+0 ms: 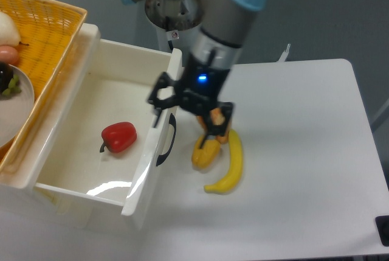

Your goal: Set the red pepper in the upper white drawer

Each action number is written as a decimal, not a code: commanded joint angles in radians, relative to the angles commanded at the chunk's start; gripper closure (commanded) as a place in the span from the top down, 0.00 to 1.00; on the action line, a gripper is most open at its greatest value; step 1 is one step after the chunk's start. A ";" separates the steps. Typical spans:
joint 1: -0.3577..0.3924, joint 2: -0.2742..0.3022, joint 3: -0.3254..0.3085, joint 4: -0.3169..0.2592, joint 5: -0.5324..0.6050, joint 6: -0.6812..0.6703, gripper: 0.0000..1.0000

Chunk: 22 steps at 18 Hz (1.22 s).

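The red pepper lies on the floor of the upper white drawer, which is pulled open, its black curved handle facing right. My gripper hangs open and empty above the drawer's front panel, to the right of the pepper and well apart from it. One finger is over the panel's top edge, the other finger over the food on the table.
A yellow pepper, an orange croissant-like piece partly behind the gripper, and a banana lie right of the drawer. A yellow wicker basket with a plate and fruit sits on the cabinet at far left.
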 joint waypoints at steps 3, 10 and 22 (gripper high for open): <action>0.037 -0.029 -0.008 -0.005 0.044 0.159 1.00; 0.063 -0.109 -0.011 0.002 0.215 0.302 1.00; 0.069 -0.238 -0.023 -0.014 0.567 0.597 1.00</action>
